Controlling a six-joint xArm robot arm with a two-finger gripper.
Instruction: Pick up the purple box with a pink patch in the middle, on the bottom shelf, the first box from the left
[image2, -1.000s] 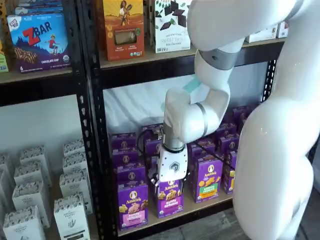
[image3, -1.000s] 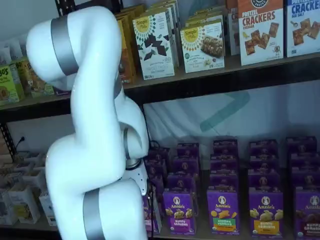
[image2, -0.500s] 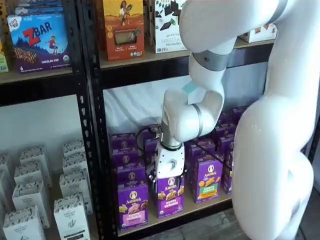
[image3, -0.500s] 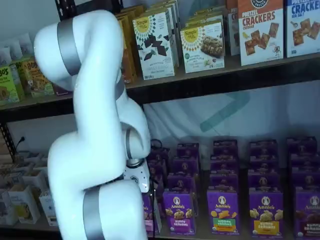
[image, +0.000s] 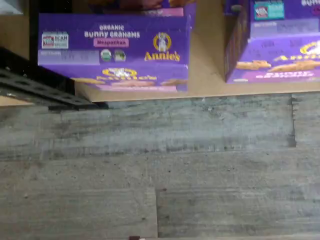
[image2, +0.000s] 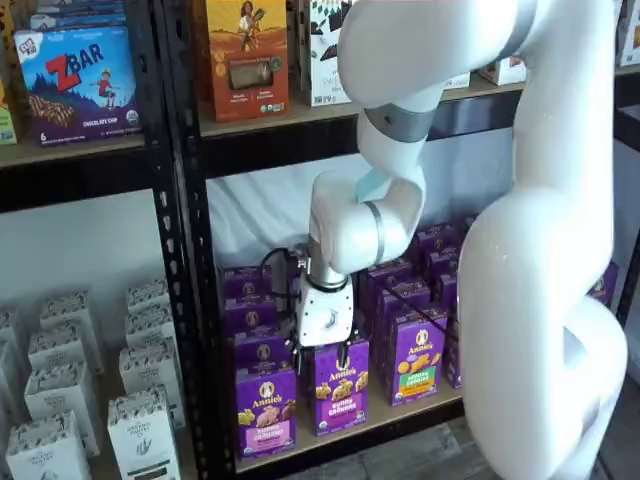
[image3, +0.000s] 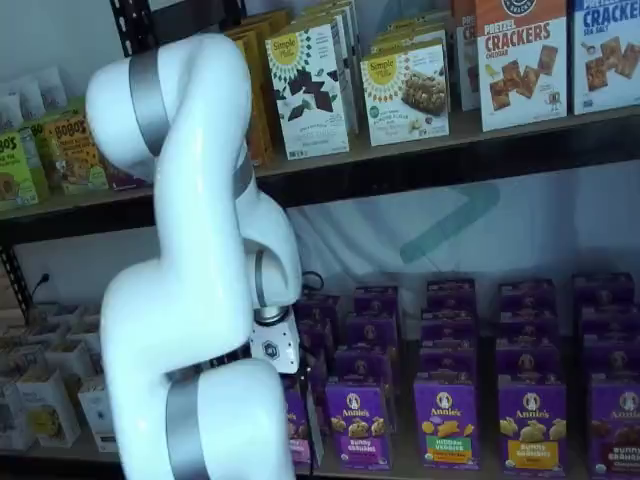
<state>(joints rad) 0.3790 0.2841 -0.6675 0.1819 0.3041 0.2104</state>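
1. We see the purple box (image2: 265, 410) standing upright at the front left corner of the bottom shelf (image2: 400, 412), just inside the black upright post (image2: 190, 300); its pink band crosses the lower front.
2. In the wrist view, the same carton (image: 116, 52) shows its top face, printed "Organic Bunny Grahams" with a pink label, and it sits at the edge of the tan shelf board (image: 210, 60).
3. We see a neighbouring purple carton (image: 275, 45) on the board, apart from the first, with bare board between them.
4. We find the gripper (image2: 322, 352) in a shelf view, hanging below the white wrist, above and between the front two cartons; it touches neither.
5. Its black fingers are small and partly hidden against the dark boxes, yet we take the jaws as standing wide apart, with nothing between them.
6. In a shelf view, the white arm (image3: 200, 300) hides most of the target carton.
7. Grey wood-grain floor (image: 160, 170) lies in front of the shelf.
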